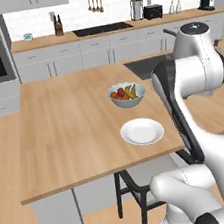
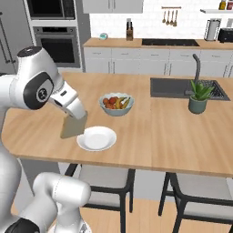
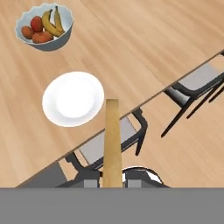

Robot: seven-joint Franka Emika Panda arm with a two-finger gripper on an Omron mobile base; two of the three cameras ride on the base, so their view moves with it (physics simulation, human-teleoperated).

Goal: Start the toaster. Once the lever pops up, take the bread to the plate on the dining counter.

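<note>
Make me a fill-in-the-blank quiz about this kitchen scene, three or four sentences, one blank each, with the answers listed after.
1. The tool is shut on a slice of ____.
2. The plate on the dining counter has ____ lying on it.
3. The bowl beyond the plate holds ____.
4. Next to the sink stands a potted ____.

Missing words: bread; nothing; fruit; plant
</note>
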